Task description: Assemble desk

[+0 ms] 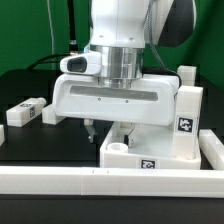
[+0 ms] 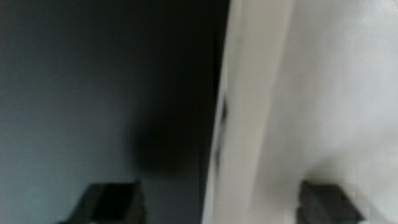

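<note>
The dark fingers (image 2: 111, 204) stand apart, one on each side of a straight white edge, and neither visibly presses on it. The blurred wrist view shows this: matte black to one side, the smooth white plastic of the tabletop (image 2: 338, 100) to the other. The exterior view shows the tabletop's raised rim and square tags. It also shows a square leg (image 1: 187, 105) upright at its corner and another leg (image 1: 25, 112) lying well apart. All rest on the black table (image 1: 40, 142), behind a white border rail (image 1: 60, 182) and before a green backdrop (image 1: 20, 30).

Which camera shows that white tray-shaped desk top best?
The exterior view: the white plastic rectangular tray-like tabletop shows its raised front rim and a tag. The wrist view gives only a blurred white edge, apparently its rim.
</note>
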{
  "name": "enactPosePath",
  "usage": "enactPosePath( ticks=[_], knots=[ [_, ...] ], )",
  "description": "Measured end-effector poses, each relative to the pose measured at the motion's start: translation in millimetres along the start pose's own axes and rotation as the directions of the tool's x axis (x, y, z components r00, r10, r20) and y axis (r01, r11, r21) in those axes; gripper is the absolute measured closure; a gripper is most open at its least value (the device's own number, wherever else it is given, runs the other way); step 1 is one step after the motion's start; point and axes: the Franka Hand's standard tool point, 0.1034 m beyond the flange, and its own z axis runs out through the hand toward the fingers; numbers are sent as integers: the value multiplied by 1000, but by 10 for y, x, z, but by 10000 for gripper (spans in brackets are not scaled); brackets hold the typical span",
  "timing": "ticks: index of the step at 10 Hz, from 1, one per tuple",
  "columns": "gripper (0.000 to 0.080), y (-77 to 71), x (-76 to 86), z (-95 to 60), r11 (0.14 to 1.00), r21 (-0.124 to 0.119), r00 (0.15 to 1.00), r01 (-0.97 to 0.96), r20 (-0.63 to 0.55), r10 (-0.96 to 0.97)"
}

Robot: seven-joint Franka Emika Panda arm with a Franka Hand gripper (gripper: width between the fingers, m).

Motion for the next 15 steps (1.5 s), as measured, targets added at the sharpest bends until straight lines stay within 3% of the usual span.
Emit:
enactPosePath(
  ticks=[1, 2, 3, 13, 15],
  knots=[
    [568, -3, 0, 0, 1000, 0, 1000, 1, 0, -1],
    [568, 1, 0, 0, 1000, 0, 1000, 1, 0, -1],
    [730, -1, 10, -4, 1000, 0, 1000, 4, -2, -4],
    [734, 0, 12, -5, 1000, 0, 1000, 21, -3, -21],
    [734, 4, 28, -12, 992, -1, 992, 123, -4, -123]
  ],
)
